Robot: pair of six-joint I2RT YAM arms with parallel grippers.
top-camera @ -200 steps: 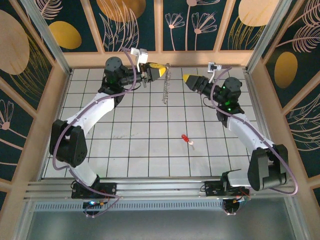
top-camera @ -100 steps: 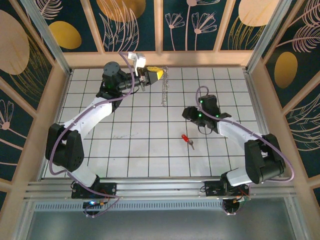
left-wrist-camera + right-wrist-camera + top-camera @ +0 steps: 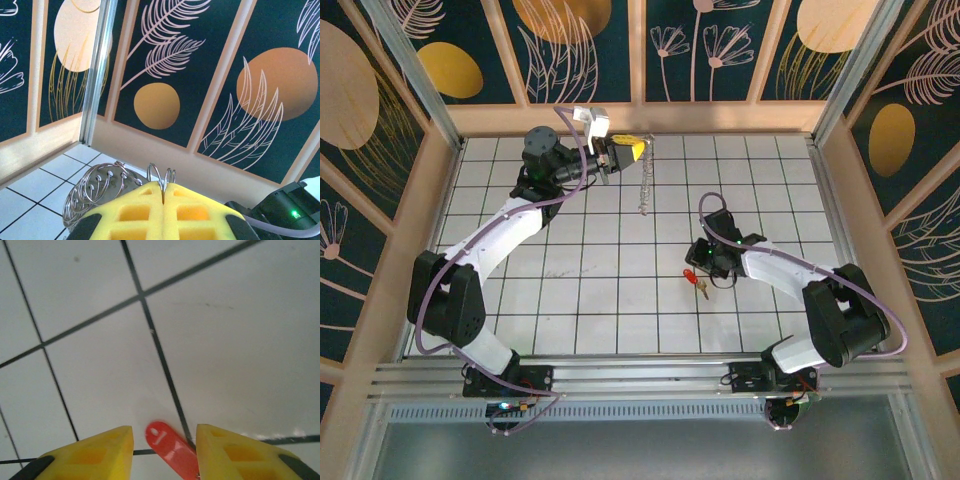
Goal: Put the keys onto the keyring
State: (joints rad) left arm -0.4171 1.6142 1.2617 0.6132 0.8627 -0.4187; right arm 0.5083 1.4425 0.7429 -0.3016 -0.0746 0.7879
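top external, upper middle: left jaws clench the large silvery ridged keyring (image 3: 645, 182), which dangles above the white gridded surface (image 3: 570, 300). nearer, to its right, right jaws stand apart, straddling the tiny red-headed metal key (image 3: 692, 277) lying there.

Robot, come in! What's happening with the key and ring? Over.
Left gripper shut on keyring, held up. Right gripper open, straddling key. Nothing in the way.

Clamped left tool (image 3: 164, 194), parted right tool (image 3: 165, 436)
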